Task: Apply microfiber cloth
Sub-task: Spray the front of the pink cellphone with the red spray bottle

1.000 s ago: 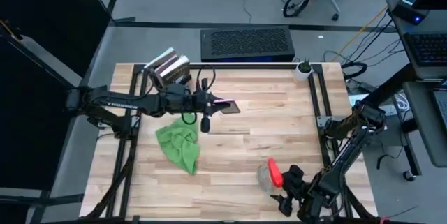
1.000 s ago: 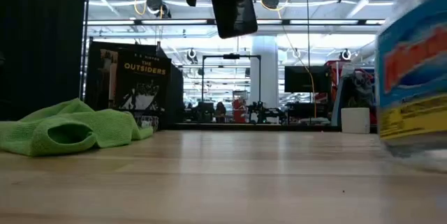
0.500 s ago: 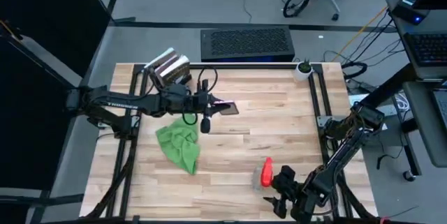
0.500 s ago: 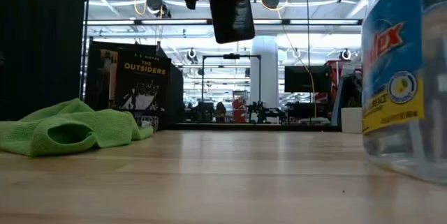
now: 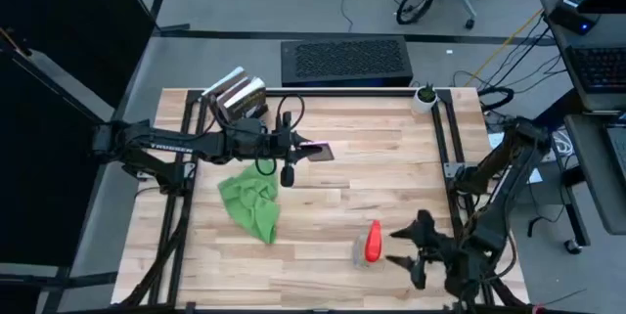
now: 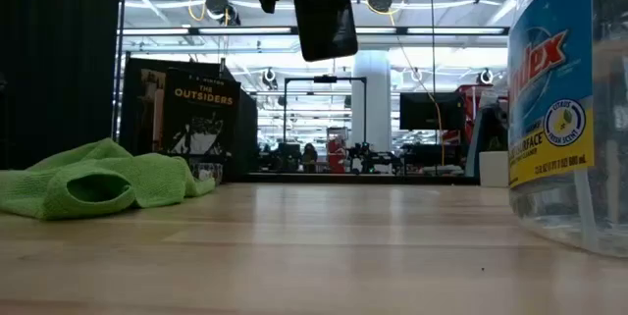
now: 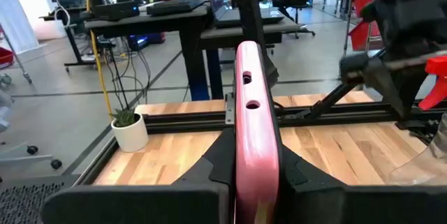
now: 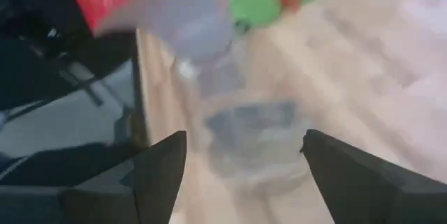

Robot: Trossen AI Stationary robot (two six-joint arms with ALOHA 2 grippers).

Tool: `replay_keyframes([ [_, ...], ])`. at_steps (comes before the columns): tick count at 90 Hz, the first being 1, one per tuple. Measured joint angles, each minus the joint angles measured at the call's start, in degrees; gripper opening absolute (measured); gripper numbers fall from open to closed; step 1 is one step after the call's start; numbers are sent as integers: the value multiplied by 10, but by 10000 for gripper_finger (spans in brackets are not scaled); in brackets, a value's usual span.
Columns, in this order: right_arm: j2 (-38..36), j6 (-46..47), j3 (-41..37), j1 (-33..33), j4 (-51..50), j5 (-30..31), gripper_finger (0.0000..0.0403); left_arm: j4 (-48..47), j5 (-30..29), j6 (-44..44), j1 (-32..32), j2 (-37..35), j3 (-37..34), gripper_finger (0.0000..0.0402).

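While the microfiber cloth (image 5: 250,202) lies bunched up on the wooden table (image 5: 333,236), nobody is touching it. It sits on the left part of the table, just below the left gripper (image 5: 311,150) as seen from above. So the wiping has not started, it seems.

The left gripper is up in the air over the back middle of the table. Its two fingers are pinching a thin flat device (image 7: 250,123) on its edge. The device looks pink with two small holes in the left wrist view, and dark in the low view.

The right gripper (image 5: 419,246) is near the front right of the table, with its two fingers spread wide. It is close beside the spray bottle (image 5: 371,244) and holds nothing. The bottle, with its red top, stands on the table by itself.

What seems left to do: a gripper must pick up the cloth and rub it on the device.

Some words can be read. The bottle label (image 6: 551,89) ends in "dex" and lower down shows "RFACE". A dark book at the back left of the table says "THE OUTSIDERS". The left arm has white letters like "THUNDER".
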Motion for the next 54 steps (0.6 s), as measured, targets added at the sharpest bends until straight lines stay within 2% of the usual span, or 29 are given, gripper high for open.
replay_keyframes([
  [14,-1,0,0,0,-38,15,294,3,0,-4,0,0,0,17],
  [36,-5,-13,0,4,-38,20,391,2,0,-16,0,0,0,17],
  [54,-20,-56,0,12,4,34,372,2,0,-30,2,0,0,17],
])
